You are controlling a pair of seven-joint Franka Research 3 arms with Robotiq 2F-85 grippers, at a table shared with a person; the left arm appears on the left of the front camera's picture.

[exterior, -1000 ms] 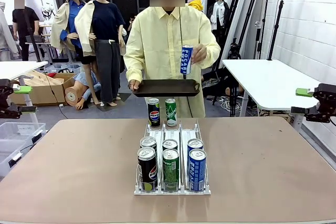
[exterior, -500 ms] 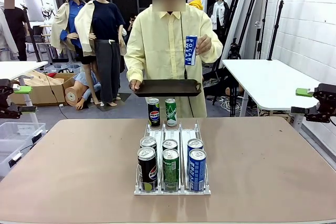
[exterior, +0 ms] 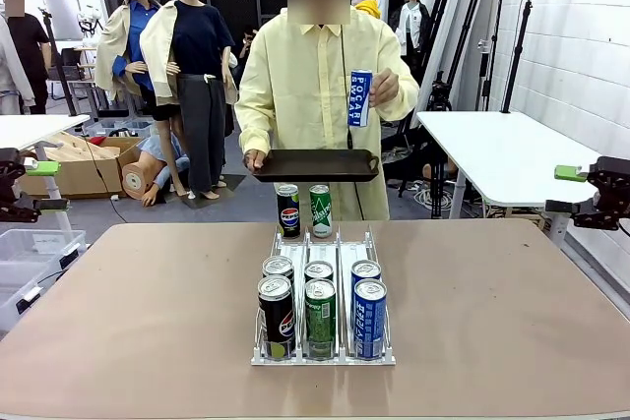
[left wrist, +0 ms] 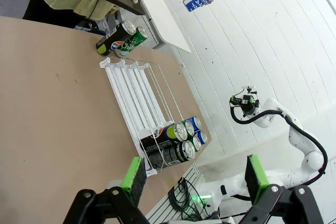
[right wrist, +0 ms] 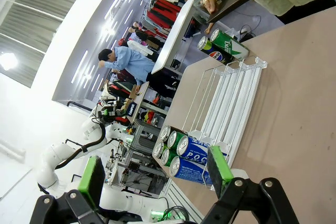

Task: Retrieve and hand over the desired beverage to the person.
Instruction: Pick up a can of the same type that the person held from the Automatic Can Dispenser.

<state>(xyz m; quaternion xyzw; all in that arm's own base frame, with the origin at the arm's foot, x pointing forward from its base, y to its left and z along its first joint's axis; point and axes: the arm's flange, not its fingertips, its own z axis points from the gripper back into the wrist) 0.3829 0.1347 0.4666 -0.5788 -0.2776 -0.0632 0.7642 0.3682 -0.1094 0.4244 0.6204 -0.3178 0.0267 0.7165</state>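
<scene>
Front view has the person [exterior: 315, 86] standing at the far side of the table [exterior: 148, 312]. One hand [exterior: 384, 86] is closed round a blue-and-white can [exterior: 360, 97] at chest height; its fingers hide the can's right edge. The can stands upright, long axis vertical. The other hand [exterior: 253, 158] grips the left rim of a dark tray [exterior: 315, 164], held level. On the table a white wire rack [exterior: 325, 241] runs near to far. Six upright cans crowd its near end: two black cans [exterior: 275, 314], two green cans [exterior: 320, 314] and two blue cans [exterior: 369, 316], the rear three mostly hidden. A far black can [exterior: 287, 210] and a far green can [exterior: 321, 210] stand at the far end. The left gripper [left wrist: 194, 176] and the right gripper [right wrist: 156, 174] are both spread wide, holding nothing.
</scene>
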